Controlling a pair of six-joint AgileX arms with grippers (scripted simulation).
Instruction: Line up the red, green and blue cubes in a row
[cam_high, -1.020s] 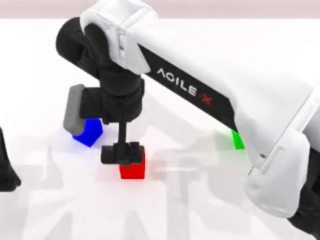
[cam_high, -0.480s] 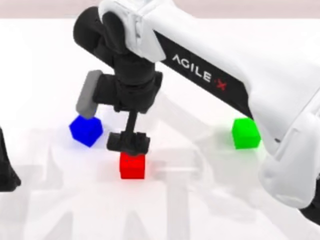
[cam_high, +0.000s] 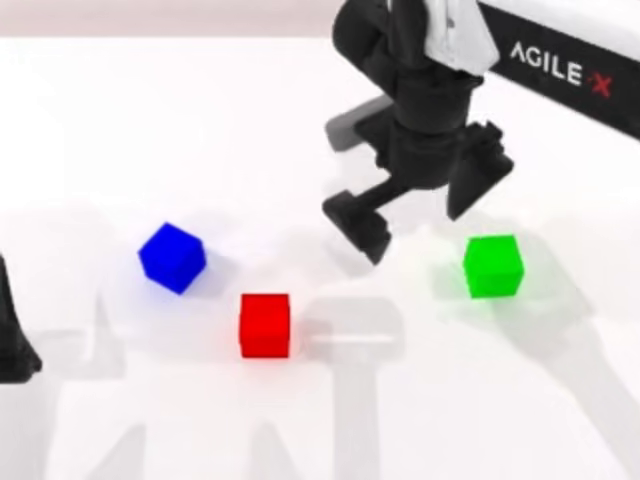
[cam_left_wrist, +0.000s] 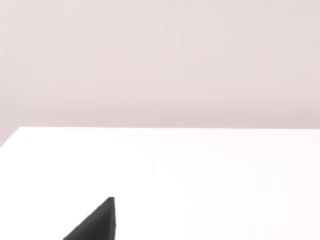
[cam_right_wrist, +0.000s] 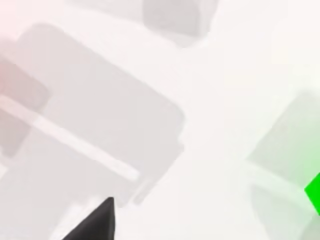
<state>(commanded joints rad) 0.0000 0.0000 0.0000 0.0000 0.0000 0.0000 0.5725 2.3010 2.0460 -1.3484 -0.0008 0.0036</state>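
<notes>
Hanging open-fingered above the table, right gripper (cam_high: 415, 210) sits between red cube (cam_high: 265, 325) and green cube (cam_high: 493, 266).

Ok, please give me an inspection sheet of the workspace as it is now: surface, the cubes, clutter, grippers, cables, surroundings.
Surface: white table, bare apart from the cubes and shadows.
Job's things: blue cube at the left, turned at an angle; red cube in the middle, nearer the front edge; green cube at the right. All lie apart, none held, not yet in a straight row.
Clutter: nothing seen.
Grippers: right gripper open, above the table between the red and green cubes, holding nothing. Left arm parked at the left edge; its gripper partly in sight.
Cables: nothing seen.
Surroundings: plain pale wall behind the table.
</notes>
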